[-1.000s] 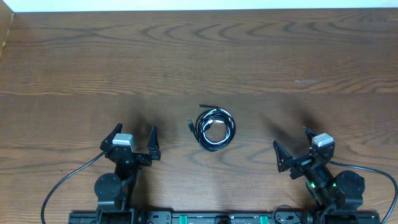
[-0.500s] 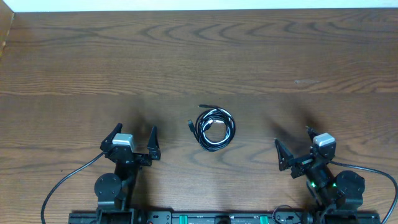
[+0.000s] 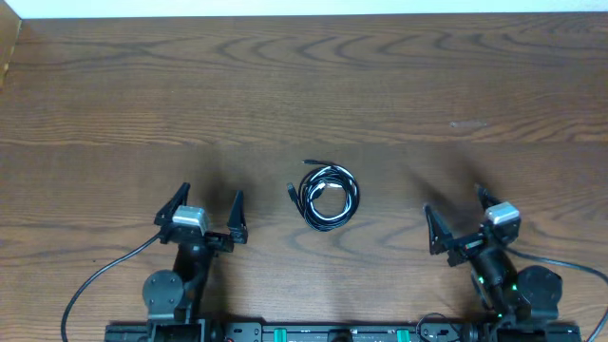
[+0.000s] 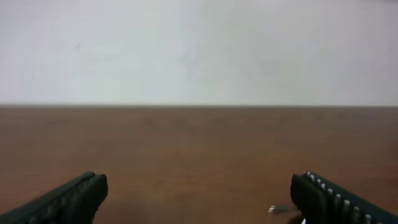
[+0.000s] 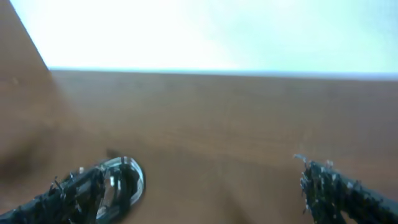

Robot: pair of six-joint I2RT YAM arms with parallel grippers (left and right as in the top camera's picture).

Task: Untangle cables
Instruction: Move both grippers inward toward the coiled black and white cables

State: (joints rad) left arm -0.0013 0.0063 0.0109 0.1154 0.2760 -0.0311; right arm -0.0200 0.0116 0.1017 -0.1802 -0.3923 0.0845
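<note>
Cables (image 3: 325, 195): black and white cords, one tight coil, flat on table (image 3: 304, 85). Plug end (image 3: 291, 193) sticks out left of coil. Left gripper (image 3: 212, 192): near-left of coil, well apart, jaws spread, empty. Right gripper (image 3: 452, 198): near-right of coil, well apart, jaws spread, empty. My judgement: I pin coil with one claw, tease plug end out slowly with the other; haste likely drags whole bundle.
</note>
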